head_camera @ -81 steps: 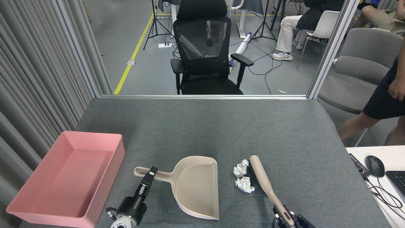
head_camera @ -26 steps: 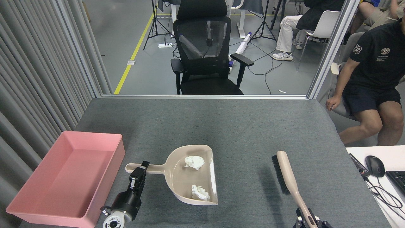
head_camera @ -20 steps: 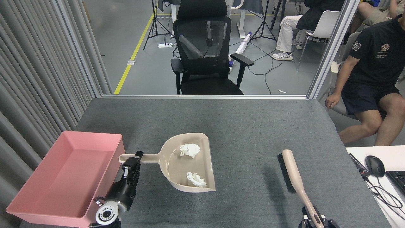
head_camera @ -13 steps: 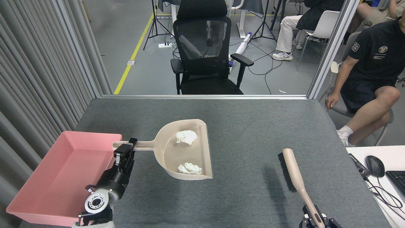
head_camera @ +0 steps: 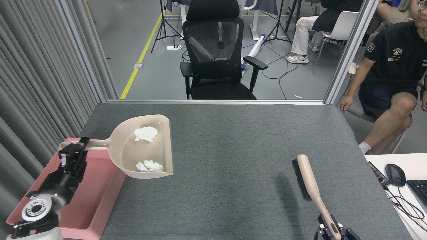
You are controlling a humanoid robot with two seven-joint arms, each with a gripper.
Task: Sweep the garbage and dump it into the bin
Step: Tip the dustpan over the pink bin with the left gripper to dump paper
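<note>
A beige dustpan (head_camera: 146,150) hangs in the air, level, partly over the right wall of the pink bin (head_camera: 100,203). Two white tissue wads of garbage lie in it, one at the back (head_camera: 145,133) and one near the front lip (head_camera: 149,166). My left gripper (head_camera: 74,151) is shut on the dustpan's handle, above the bin. At the bottom right my right gripper (head_camera: 330,230) is shut on the handle of a beige brush (head_camera: 308,180), whose black bristles face left just above the table.
The grey felt table (head_camera: 233,140) ends at a metal rail at the back. A person sits on a chair (head_camera: 387,83) beyond the right edge. A mouse (head_camera: 395,174) and keyboard lie on a white desk at the right. Grey slats line the left side.
The garbage went from the table into the dustpan. My left arm then lifted the dustpan and carried it left, over the bin's edge. The brush drew back to the right.
</note>
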